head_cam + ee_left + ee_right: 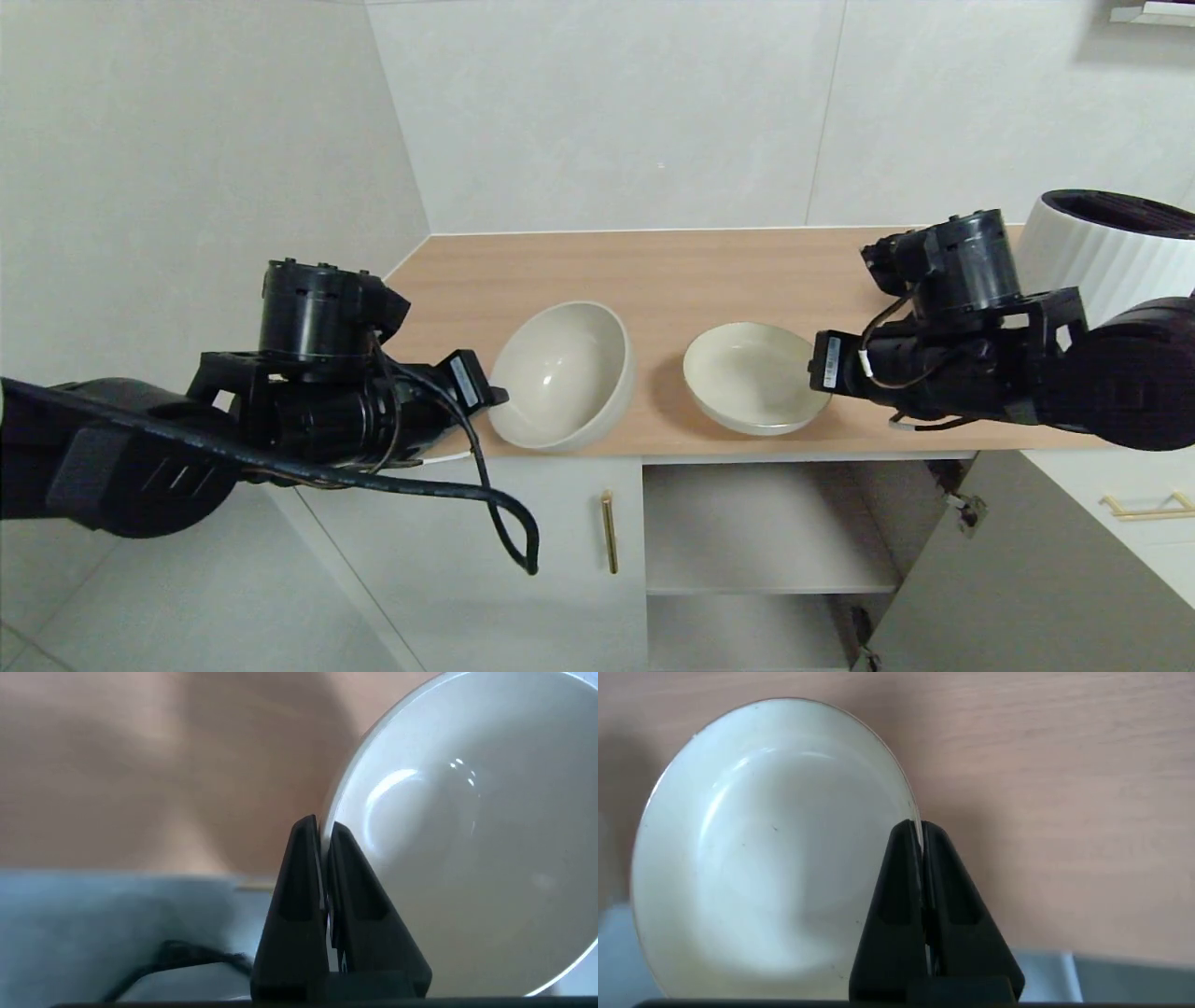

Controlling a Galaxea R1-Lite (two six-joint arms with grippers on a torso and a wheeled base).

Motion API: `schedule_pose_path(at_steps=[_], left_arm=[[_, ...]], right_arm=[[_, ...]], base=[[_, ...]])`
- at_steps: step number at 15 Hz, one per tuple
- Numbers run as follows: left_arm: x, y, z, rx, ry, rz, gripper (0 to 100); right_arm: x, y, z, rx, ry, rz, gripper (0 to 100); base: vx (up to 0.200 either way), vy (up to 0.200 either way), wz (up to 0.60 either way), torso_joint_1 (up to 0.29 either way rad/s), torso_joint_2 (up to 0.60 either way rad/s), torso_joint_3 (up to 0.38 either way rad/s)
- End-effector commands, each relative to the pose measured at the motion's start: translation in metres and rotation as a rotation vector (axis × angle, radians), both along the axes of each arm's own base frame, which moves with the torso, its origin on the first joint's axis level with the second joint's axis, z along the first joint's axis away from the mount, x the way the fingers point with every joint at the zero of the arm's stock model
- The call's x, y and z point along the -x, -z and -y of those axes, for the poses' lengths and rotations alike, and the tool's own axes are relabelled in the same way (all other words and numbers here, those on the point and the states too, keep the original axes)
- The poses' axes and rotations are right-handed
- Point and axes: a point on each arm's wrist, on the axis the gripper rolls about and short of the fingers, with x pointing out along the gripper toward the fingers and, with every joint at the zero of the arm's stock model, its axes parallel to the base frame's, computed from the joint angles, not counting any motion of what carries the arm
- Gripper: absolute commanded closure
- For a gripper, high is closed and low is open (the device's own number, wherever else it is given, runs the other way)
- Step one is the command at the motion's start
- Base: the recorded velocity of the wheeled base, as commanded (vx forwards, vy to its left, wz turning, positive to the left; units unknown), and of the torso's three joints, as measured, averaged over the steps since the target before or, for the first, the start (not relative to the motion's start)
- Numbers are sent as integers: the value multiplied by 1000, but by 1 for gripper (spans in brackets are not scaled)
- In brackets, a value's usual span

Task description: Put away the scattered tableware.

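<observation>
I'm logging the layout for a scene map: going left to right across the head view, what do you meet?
Left arm → deep bowl → shallow bowl → right arm → white ribbed container.

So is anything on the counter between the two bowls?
No. In the head view the stretch of counter between the deep bowl and the shallow bowl is bare wood, and the bowls are apart.

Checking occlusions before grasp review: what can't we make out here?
Head view: ribbed white container cut off by the right edge.
Head view: shallow bowl, right rim hidden behind the right gripper.
Left wrist view: deep bowl cut off by the picture's edge.
</observation>
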Motion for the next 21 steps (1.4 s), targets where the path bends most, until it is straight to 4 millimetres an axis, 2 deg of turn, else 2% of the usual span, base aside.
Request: schedule_pose_path(at_steps=[1,4,6,12,17,21], left_arm=[[22,-13,-11,-35,23,62,100],[40,-19,-18,-107,73,119,100],[46,-20,-20,-131,88,131,100],[49,-18,-20,-140,99,131,100],[48,-16,-19,-144,102,122,100],[48,-16,-19,-144,102,122,100]], right_arm=[[28,-25,14,-36,-32,35,100],[52,-30,26,-41,-127,-2,100],[67,-24,32,5,-247,-8,100],[64,-17,30,25,-261,-32,100],[59,-9,28,52,-264,-51,100],[56,-5,26,57,-263,-61,100]], base=[[0,0,0,0,0,0],[0,0,0,0,0,0],[0,0,0,0,0,0],[0,0,0,0,0,0],[-200,0,0,4,1,1],[0,0,0,0,0,0]])
